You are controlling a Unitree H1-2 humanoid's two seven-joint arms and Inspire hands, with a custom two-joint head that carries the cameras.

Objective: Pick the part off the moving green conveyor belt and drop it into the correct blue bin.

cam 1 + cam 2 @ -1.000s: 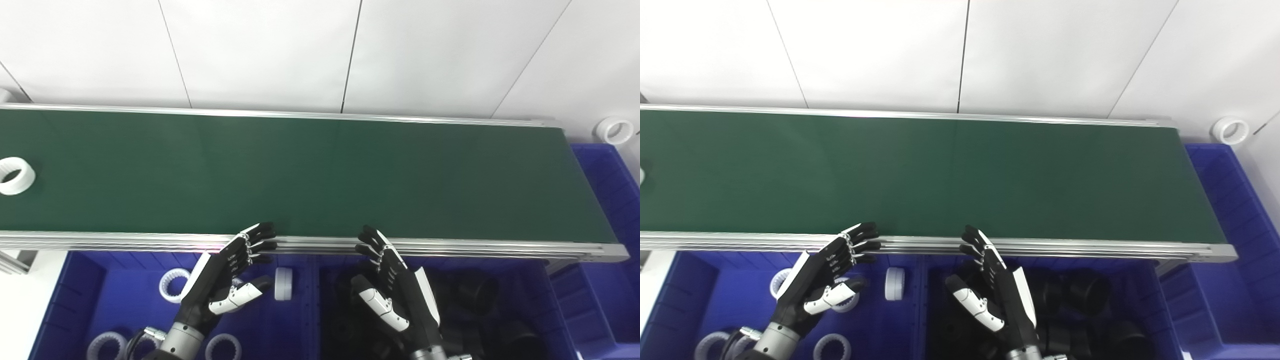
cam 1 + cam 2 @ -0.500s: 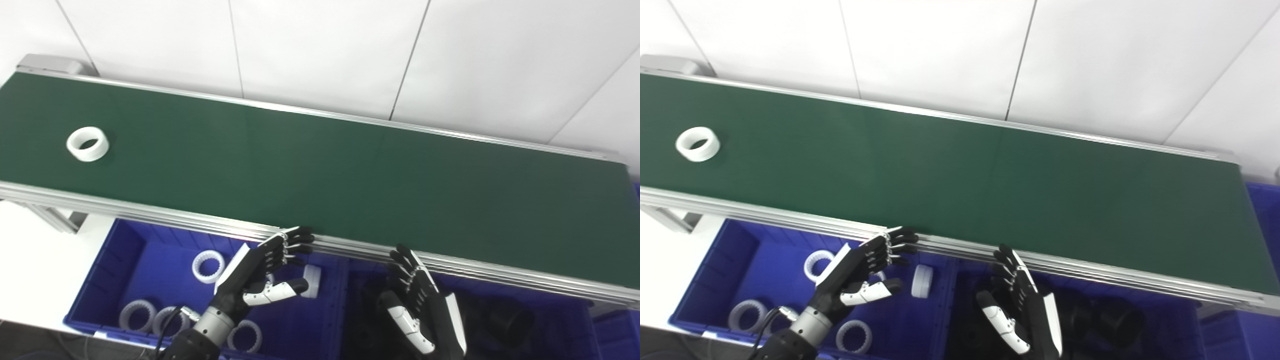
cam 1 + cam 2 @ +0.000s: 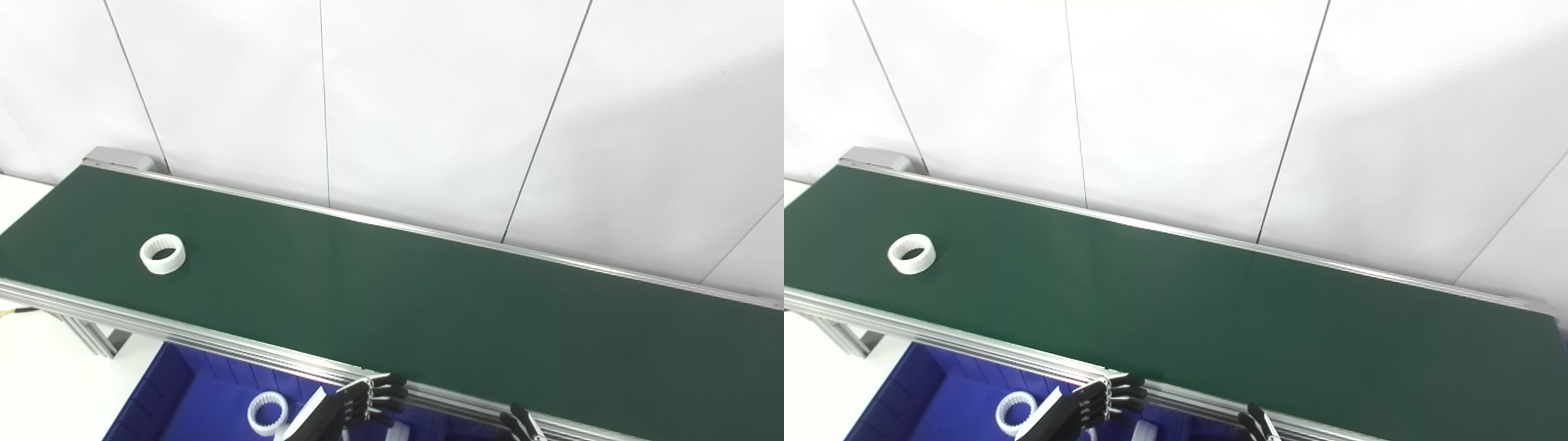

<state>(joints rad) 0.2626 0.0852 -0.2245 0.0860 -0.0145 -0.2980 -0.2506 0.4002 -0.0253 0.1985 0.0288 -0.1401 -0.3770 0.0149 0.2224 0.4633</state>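
A white toothed ring (image 3: 162, 253) lies flat on the green conveyor belt (image 3: 429, 306) near its left end; it also shows in the right eye view (image 3: 911, 253). My left hand (image 3: 352, 410) is at the bottom edge, just in front of the belt's near rail, fingers straight and close together, holding nothing. Only the fingertips of my right hand (image 3: 519, 425) show at the bottom edge, stretched out and empty. Both hands are far to the right of the ring.
A blue bin (image 3: 177, 392) sits below the belt's near rail at bottom left, with a white ring (image 3: 267, 413) lying in it. White wall panels stand behind the belt. The belt's left end cap (image 3: 119, 159) is at the far left.
The camera has swung up and to the left, so the bins and hands have dropped to the bottom edge. The white ring has travelled rightward along the belt.
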